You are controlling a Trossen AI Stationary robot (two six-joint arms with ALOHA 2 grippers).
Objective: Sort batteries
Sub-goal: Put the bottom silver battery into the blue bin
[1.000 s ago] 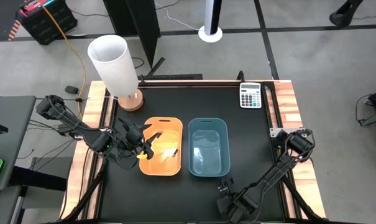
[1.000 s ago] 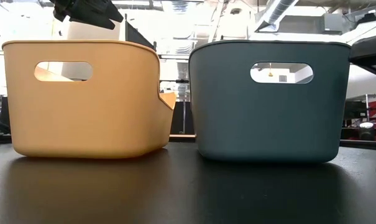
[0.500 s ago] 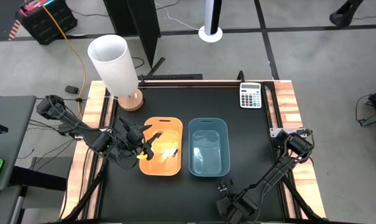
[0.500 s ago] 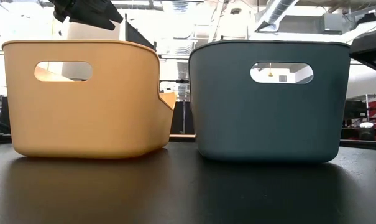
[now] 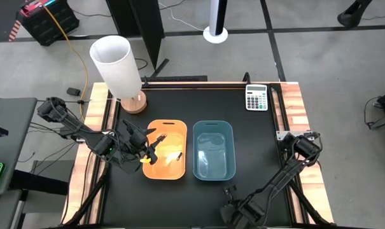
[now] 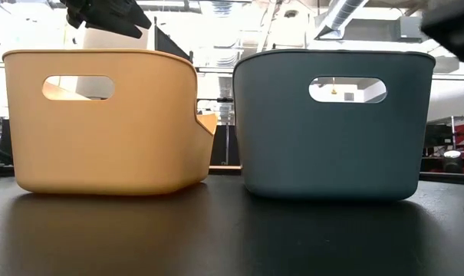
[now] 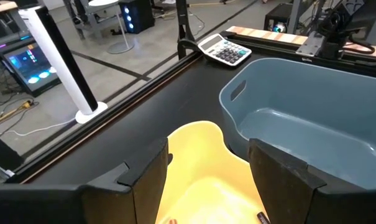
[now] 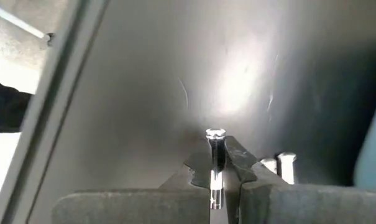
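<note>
Batteries, slim dark and silvery-white cylinders, lie in two places: a few rest on the floor of the orange plastic bin, and one slim silvery-capped battery sits pinched between the closed fingers of the right gripper near the table's front edge.

At left, the left gripper hangs over the orange bin's left rim with its fingers spread apart and nothing between them; its wrist view looks down into the bin, where a dark battery end shows at the bottom. This arm sits where it did a second ago.

At centre, the teal plastic bin stands just beside the orange one, and no battery can be made out inside it.

At right, the change: over the last second the right gripper has risen near the table's front edge, and in the low view its dark bulk now covers the upper right corner. That reads as a battery freshly secured and being carried off the black tabletop, with the drop into a bin not yet made.

The held battery's long axis runs along the gripper's fingers, its bright cap pointing forward past the fingertips. A second silvery battery lies just beside it, roughly parallel.
</note>
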